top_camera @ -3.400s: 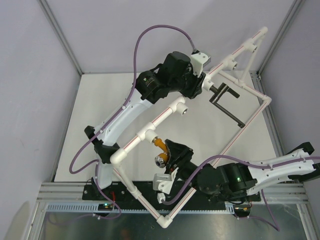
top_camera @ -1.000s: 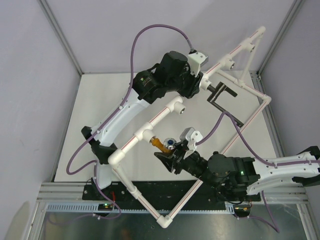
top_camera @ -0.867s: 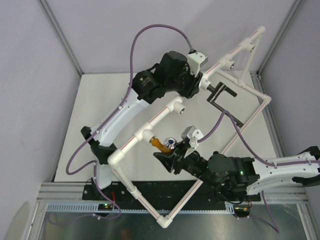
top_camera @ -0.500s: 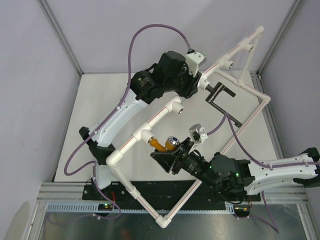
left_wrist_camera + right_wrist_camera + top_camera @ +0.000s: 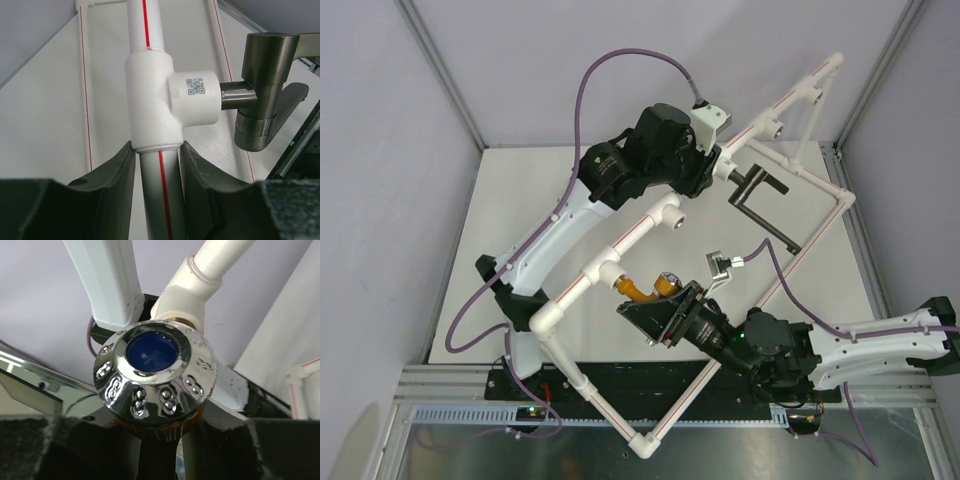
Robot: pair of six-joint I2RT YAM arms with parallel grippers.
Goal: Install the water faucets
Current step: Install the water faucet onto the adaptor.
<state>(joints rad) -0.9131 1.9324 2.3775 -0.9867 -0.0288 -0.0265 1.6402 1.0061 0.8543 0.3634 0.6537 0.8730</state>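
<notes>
The orange-brass tap (image 5: 638, 290) points its threaded end at a white tee (image 5: 605, 270) of the pipe frame (image 5: 630, 235). My right gripper (image 5: 658, 305) is shut on the tap's body. In the right wrist view the shiny knob with its blue centre (image 5: 155, 372) fills the middle, above the right gripper (image 5: 160, 427), with a white socket (image 5: 185, 290) behind it. The black metal tap (image 5: 760, 195) sticks out of a tee (image 5: 150, 100) with a QR label; its body (image 5: 265, 90) hangs to the right. My left gripper (image 5: 157, 165) is shut on the red-striped pipe just below that tee.
An open round socket (image 5: 678, 218) faces lower right mid-frame, and two more sockets (image 5: 775, 128) sit on the far bar. Purple cables (image 5: 770, 250) loop over the frame. Grey walls with metal posts close in on three sides; a metal rail (image 5: 470, 385) runs along the near edge.
My right wrist has rolled with the brass tap, so the knob that faced sideways now faces up. The pipe frame and my left gripper have shifted slightly up and left.
</notes>
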